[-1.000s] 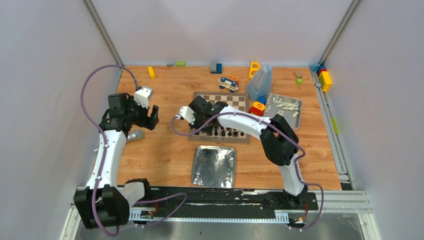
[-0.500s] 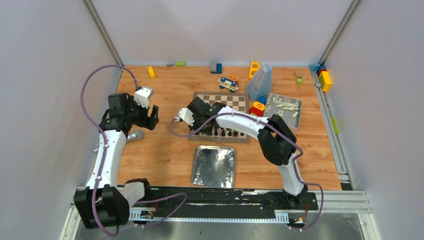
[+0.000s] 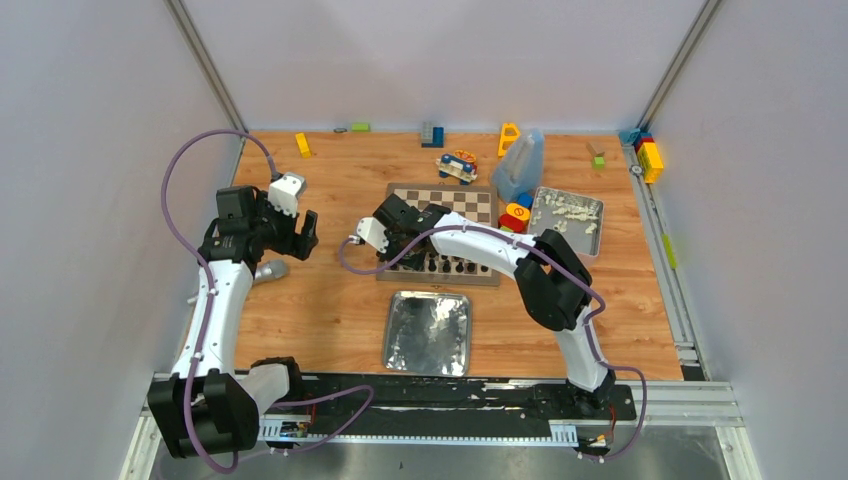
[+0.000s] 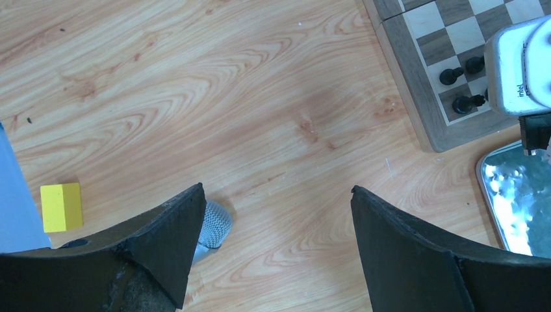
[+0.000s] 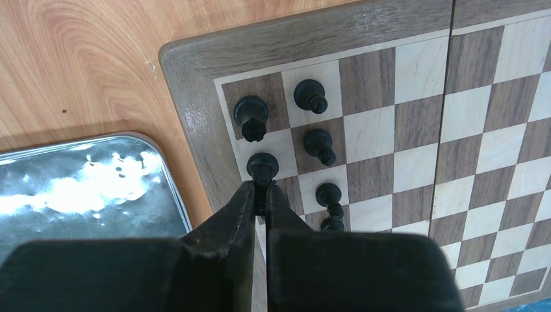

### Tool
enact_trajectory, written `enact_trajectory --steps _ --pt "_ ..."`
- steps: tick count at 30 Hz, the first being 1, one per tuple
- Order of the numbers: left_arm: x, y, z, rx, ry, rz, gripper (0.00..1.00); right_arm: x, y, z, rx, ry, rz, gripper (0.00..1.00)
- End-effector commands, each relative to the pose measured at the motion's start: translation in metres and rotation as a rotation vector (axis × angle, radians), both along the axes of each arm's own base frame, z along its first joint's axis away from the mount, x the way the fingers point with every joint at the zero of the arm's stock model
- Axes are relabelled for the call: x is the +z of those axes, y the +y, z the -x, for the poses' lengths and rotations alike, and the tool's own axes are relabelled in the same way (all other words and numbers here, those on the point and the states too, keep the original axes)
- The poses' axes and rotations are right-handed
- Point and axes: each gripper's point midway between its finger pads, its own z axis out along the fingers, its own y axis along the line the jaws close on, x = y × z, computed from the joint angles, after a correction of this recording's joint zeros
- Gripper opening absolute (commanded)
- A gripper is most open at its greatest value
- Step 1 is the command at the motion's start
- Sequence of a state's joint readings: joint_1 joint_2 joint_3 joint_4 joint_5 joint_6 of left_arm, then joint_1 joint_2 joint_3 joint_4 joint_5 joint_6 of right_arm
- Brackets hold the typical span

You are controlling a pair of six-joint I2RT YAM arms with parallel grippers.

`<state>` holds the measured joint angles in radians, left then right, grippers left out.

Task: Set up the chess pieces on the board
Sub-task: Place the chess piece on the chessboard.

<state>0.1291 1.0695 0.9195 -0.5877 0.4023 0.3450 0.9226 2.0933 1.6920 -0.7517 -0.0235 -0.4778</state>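
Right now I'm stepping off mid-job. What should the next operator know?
Right gripper: fingers shut on a small black chess piece in the edge row of the brown-and-cream checked wooden chessboard, beside the black corner piece.
Left gripper: open and empty, over the bare wooden tabletop left of the board.
Done: a line of black pieces stands in the near rows.
Left: seat and release the held piece; the far rows that show are bare.
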Motion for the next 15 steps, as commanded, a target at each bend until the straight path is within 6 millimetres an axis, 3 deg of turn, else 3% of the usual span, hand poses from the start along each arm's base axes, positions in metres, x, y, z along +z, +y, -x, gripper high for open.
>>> enact_trajectory --steps 1,15 --pt "0.0185 0.0001 -0.0038 0.000 -0.059 0.006 0.90 0.0027 0.0047 -0.0002 0.016 -0.005 0.011 0.04" --pt "0.0184 0.0002 -0.0035 -0.001 -0.060 0.003 0.90 0.0024 0.0103 -0.0025 0.008 -0.003 0.001 0.20"
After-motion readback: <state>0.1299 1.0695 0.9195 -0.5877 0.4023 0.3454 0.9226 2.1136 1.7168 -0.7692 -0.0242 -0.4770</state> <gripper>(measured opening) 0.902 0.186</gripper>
